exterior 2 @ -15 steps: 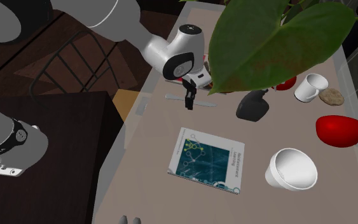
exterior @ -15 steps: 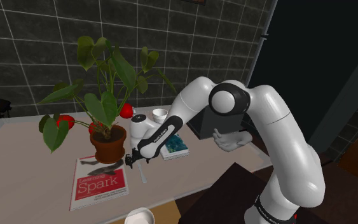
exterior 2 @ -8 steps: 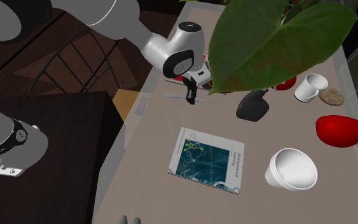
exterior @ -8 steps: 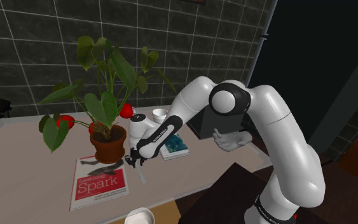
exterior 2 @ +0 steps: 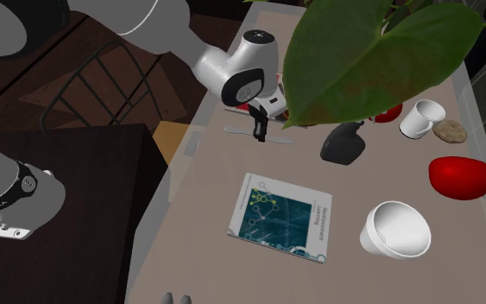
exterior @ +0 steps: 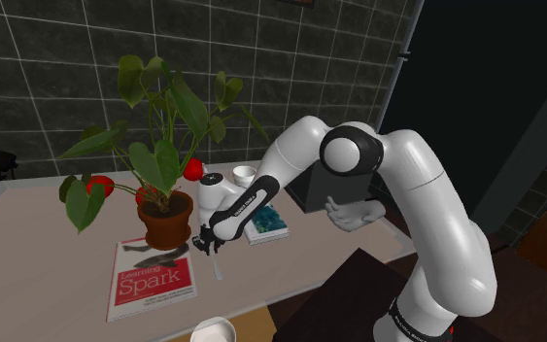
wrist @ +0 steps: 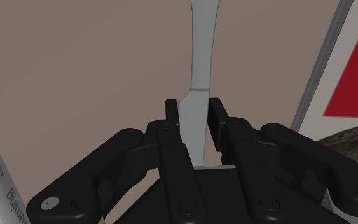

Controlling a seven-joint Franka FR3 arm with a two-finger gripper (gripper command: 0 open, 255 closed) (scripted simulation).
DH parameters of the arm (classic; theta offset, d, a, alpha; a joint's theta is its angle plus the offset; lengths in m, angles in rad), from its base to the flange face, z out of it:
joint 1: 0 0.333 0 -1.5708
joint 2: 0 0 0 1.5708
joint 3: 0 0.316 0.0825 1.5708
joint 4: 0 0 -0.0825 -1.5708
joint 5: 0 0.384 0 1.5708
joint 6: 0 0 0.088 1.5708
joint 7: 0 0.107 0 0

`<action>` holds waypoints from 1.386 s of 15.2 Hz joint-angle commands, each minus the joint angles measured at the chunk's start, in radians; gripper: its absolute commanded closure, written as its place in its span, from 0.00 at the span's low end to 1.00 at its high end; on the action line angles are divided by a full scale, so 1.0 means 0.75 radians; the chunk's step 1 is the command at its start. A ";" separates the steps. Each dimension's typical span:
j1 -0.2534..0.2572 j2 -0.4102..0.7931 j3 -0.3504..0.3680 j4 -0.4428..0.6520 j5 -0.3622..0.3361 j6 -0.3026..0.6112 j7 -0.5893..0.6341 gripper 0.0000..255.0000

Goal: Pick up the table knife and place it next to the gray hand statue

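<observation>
One table knife, pinched across its blade by the pincer; both fingers press its edges. The knife sits low over the worktop, between two books: one red, one blue. One potted plant stands just beside the pincer. One grey hand statue is well apart, past the blue book.

A red "Spark" book lies on the beige table before the leafy brown-potted plant. In the shoulder view the grey table knife is just right of that plant, the grey hand statue well right.
</observation>
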 commanded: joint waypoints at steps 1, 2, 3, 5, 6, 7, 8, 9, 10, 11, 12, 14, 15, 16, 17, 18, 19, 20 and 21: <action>-0.002 -0.004 -0.002 -0.011 0.001 -0.012 0.001 1.00; -0.005 -0.019 0.002 -0.018 0.004 -0.021 -0.002 1.00; -0.008 -0.035 0.006 -0.024 0.008 -0.031 -0.005 1.00; -0.013 -0.065 0.014 -0.034 0.015 -0.050 -0.012 1.00; -0.016 -0.080 0.018 -0.040 0.019 -0.060 -0.015 1.00; -0.019 -0.095 0.021 -0.044 0.023 -0.070 -0.019 1.00; -0.022 -0.109 0.025 -0.049 0.026 -0.081 -0.022 1.00; -0.025 -0.124 0.029 -0.053 0.030 -0.091 -0.026 1.00; -0.028 -0.139 0.033 -0.057 0.035 -0.101 -0.029 1.00; -0.030 -0.153 0.037 -0.061 0.039 -0.112 -0.033 1.00; -0.033 -0.167 0.041 -0.064 0.043 -0.123 -0.037 1.00; -0.039 -0.195 0.049 -0.070 0.052 -0.145 -0.044 1.00; -0.041 -0.209 0.053 -0.072 0.056 -0.156 -0.048 1.00; -0.044 -0.222 0.056 -0.074 0.060 -0.167 -0.052 1.00; -0.046 -0.236 0.060 -0.076 0.065 -0.179 -0.056 1.00; -0.049 -0.249 0.064 -0.078 0.070 -0.190 -0.060 1.00; -0.051 -0.262 0.067 -0.079 0.074 -0.202 -0.064 1.00; -0.054 -0.275 0.071 -0.080 0.079 -0.214 -0.068 1.00; -0.056 -0.288 0.074 -0.081 0.084 -0.226 -0.072 1.00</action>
